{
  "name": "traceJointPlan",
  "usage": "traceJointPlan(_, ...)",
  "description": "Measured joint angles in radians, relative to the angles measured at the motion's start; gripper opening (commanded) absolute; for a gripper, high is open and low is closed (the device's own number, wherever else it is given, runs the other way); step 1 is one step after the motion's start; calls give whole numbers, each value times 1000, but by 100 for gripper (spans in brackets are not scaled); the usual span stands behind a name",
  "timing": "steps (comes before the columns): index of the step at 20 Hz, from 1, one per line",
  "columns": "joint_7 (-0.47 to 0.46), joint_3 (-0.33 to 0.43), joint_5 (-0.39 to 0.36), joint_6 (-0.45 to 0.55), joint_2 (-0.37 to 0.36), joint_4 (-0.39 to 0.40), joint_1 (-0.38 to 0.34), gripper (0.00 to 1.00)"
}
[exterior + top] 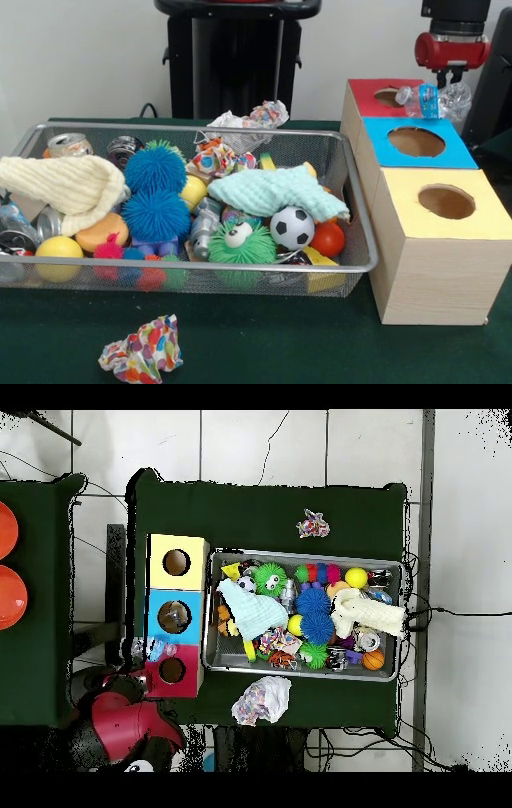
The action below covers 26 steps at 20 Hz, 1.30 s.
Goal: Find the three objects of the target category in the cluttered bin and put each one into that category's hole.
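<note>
My gripper (450, 80) hangs at the right, shut on a crushed clear plastic bottle (432, 101) with a blue label. The bottle lies level just above the back edge of the blue-topped box (376, 132), beside the red-topped box (364, 90) and its hole (389, 97). From overhead the bottle (152, 649) sits at the outer side of the boxes, between the red box (172, 684) and the blue box (152, 606). The mesh bin (362, 232) is full of clutter. Another crushed bottle (11, 218) lies at its left end.
A yellow-topped box (480, 210) stands nearest the camera in the row. The bin holds cans (69, 145), fuzzy blue balls (155, 192), cloths (276, 192) and a small soccer ball (292, 227). Crumpled paper (142, 354) lies in front of the bin, more paper (254, 118) behind it.
</note>
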Motion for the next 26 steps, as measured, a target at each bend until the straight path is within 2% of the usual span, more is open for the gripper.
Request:
traceJointPlan(21, 0, 0, -1, 0, -50, 3, -9, 0)
traceJointPlan(26, 0, 9, -1, 34, -64, 3, -46, 0)
